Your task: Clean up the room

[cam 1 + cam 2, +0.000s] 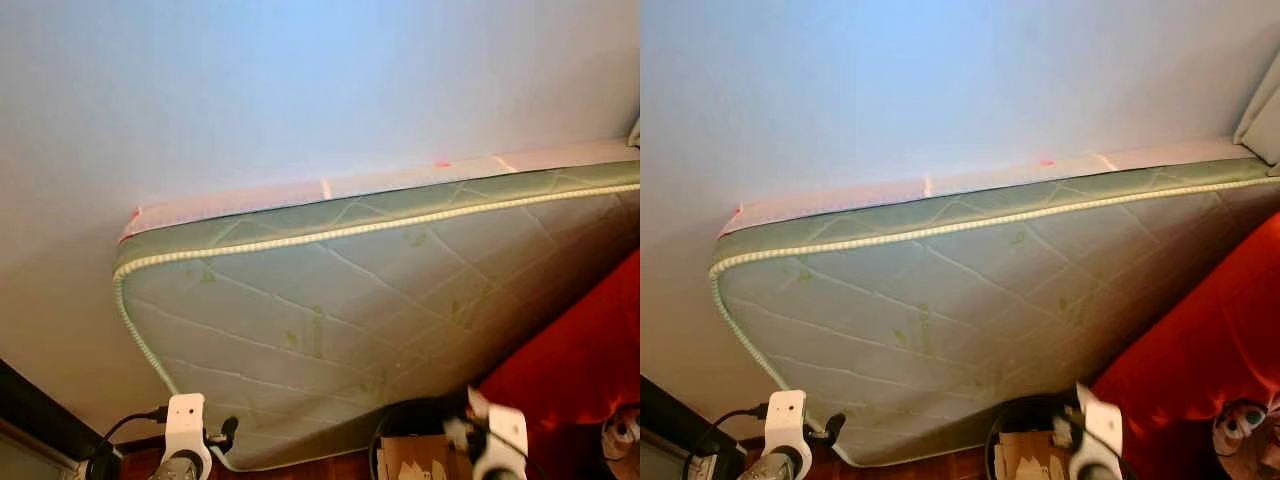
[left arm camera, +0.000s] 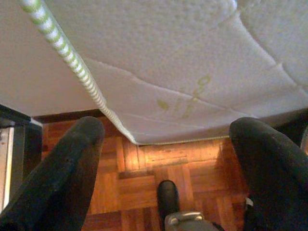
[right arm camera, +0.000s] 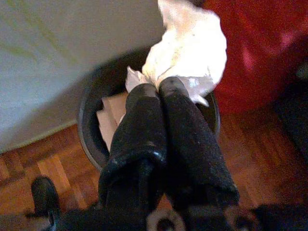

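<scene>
My right gripper (image 3: 161,89) is shut on a crumpled white paper wad (image 3: 188,45). It holds the wad over the mouth of a round black bin (image 3: 89,132) with cardboard pieces (image 3: 111,113) inside. The same bin (image 1: 405,412) stands on the floor at the foot of the mattress, beside my right wrist (image 1: 497,438). My left gripper (image 2: 168,131) is open, its fingers (image 2: 79,144) wide apart with nothing between them. It hangs above the parquet floor (image 2: 159,163) near the mattress's lower corner.
A green-and-white quilted mattress (image 1: 380,280) leans against the pale wall (image 1: 250,90). A large red soft object (image 1: 580,350) sits at the right, with a small white thing (image 1: 622,432) beside it. Dark furniture (image 1: 30,410) stands at the lower left.
</scene>
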{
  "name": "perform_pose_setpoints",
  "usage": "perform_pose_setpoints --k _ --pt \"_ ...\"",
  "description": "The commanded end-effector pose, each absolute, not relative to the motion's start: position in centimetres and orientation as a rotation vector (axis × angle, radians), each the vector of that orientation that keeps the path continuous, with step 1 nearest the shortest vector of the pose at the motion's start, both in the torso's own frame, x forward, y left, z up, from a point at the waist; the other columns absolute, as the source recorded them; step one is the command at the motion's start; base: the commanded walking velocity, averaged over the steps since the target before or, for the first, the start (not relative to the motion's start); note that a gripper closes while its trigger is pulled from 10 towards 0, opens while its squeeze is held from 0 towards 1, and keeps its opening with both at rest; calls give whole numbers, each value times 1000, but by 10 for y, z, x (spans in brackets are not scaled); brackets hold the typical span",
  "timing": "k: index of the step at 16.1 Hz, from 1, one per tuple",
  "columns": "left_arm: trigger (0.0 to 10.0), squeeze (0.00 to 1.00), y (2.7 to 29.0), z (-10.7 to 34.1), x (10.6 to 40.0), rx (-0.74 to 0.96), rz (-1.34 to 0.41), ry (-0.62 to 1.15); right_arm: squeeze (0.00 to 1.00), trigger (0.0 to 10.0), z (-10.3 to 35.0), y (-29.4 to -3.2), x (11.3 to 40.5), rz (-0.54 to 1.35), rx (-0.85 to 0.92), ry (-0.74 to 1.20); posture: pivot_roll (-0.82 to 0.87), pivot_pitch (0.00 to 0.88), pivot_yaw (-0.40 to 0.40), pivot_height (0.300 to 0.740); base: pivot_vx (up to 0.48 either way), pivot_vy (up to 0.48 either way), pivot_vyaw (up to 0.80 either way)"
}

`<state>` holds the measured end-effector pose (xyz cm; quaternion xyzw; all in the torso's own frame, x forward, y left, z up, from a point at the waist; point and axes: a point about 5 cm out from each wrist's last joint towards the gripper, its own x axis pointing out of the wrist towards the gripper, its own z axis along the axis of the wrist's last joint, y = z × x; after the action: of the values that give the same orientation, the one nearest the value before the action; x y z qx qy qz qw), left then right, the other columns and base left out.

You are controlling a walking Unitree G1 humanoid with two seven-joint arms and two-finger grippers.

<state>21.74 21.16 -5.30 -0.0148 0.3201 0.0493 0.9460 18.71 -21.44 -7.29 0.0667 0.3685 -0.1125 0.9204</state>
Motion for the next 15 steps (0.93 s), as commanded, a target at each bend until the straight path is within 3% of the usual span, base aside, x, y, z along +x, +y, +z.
perform_pose_setpoints --k 1,4,15 --pt "10000 0 217 -55 214 0 103 684 0 10000 -75 -216 183 -254 153 771 39 0 -7 740 0 0 0" --pt "10000 0 219 -61 206 6 110 719 0 10000 -82 -215 171 -274 163 819 33 0 -7 740 0 0 0" --pt "10000 0 218 -61 206 6 111 722 0 10000 -82 -215 170 -271 155 824 34 0 -9 740 0 0 0"
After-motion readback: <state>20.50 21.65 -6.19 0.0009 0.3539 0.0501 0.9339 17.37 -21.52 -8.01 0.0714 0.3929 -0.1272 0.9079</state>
